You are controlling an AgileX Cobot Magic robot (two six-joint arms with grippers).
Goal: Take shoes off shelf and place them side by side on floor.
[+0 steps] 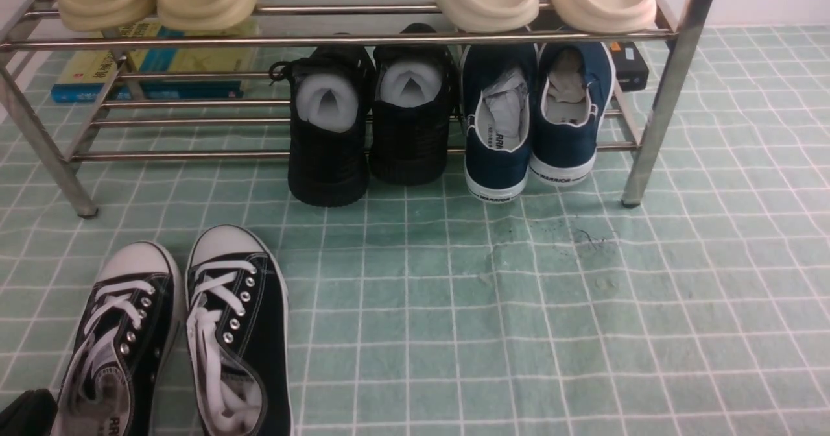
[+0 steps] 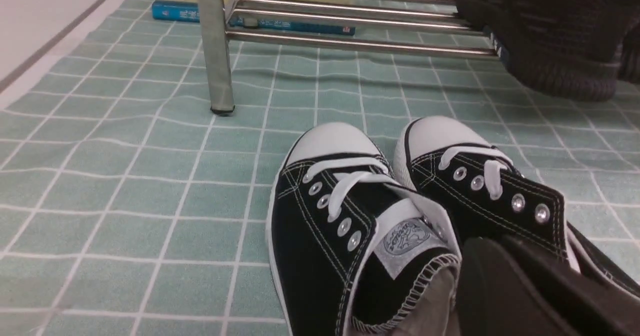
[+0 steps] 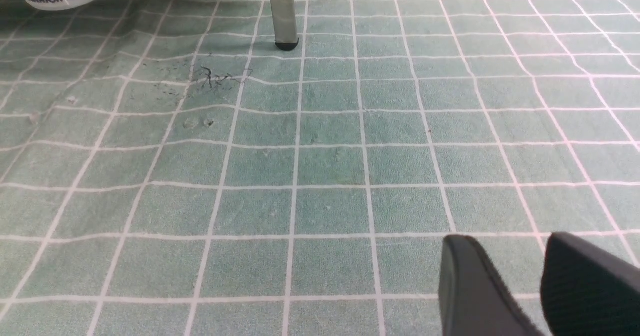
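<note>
Resting toes toward the shelf (image 1: 337, 39), both shoes (image 1: 188, 332) sit paired on the floor (image 1: 519, 332), likely placement done. Left claw (image 2: 520, 281) beside left shoe, grip unclear; right claw (image 3: 535, 281) apart, empty.

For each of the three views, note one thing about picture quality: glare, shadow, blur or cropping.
Front view: bright glare streaks along the chrome shelf rails; the shoes are cropped by the lower edge. Left wrist view: the near left tool is a dark, soft blur, while the laces stay sharp. Right wrist view: even light on the floor, soft shadows only, right tool out of focus.
</note>
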